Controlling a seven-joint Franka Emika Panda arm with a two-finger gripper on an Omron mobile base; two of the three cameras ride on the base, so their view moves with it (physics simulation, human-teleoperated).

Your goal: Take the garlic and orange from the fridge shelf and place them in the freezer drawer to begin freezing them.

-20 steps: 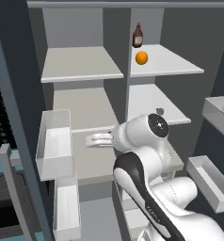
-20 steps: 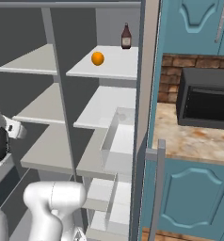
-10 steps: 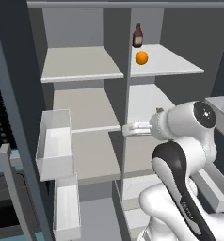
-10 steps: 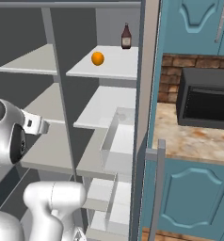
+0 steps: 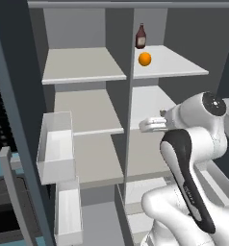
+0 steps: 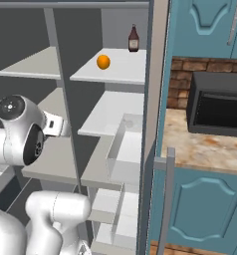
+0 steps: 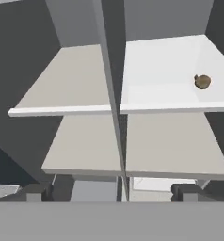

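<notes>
Simulated kitchen, fridge open, shelves in two columns split by grey divider (image 5: 128, 120). Orange (image 5: 145, 59) sits on top fridge shelf (image 5: 176, 65), near front edge, brown bottle (image 5: 141, 36) just behind. Small brownish lump, likely garlic (image 7: 203, 82), lies on white shelf (image 7: 156, 84) one level down, near right side. Gripper (image 7: 112, 192) spread wide, empty, facing shelves at mid height. Best approach: centre fingers on garlic, enter level, stay under shelf above. Side wall crowds right; open room left and in front.
</notes>
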